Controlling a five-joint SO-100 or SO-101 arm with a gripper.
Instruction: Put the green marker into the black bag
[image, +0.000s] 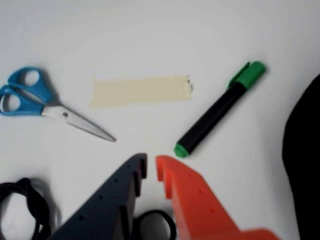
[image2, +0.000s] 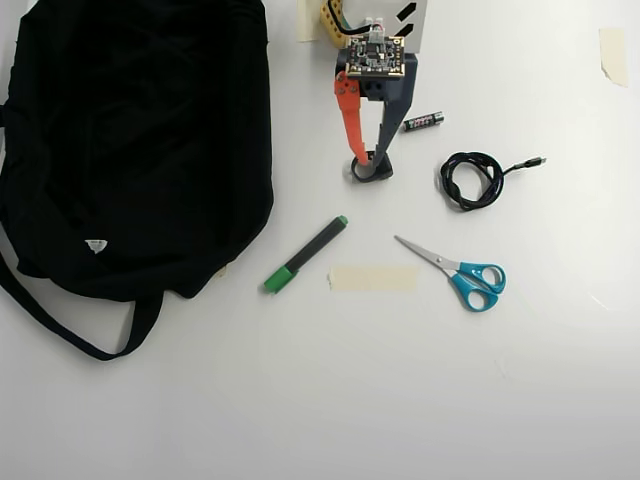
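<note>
A: Where does the green marker (image2: 306, 254) lie?

B: Flat on the white bench (image2: 320, 400), in the overhead view at about seven o'clock from the gripper (image2: 363, 160) and clear of it. Its green cap points toward seven o'clock, and the small green end toward the arm. The black bag (image2: 130, 140) sprawls at nine o'clock, its edge near the cap.

A: And the fingers?

B: In the wrist view the orange and dark fingers (image: 182, 195) are nearly closed, tips a sliver apart, grasping nothing. The marker (image: 218, 110) sits at one o'clock from the gripper (image: 151, 167).

A: So the reach comes first?

B: I'd judge so. Part the fingers wide, swing toward the barrel's middle, and turn the wrist so they straddle the black barrel crosswise, not along it. Descend square; a round barrel may roll if nudged from one side. Steer clear of the tape strip (image2: 373, 278) and the scissors (image2: 455, 273).
</note>
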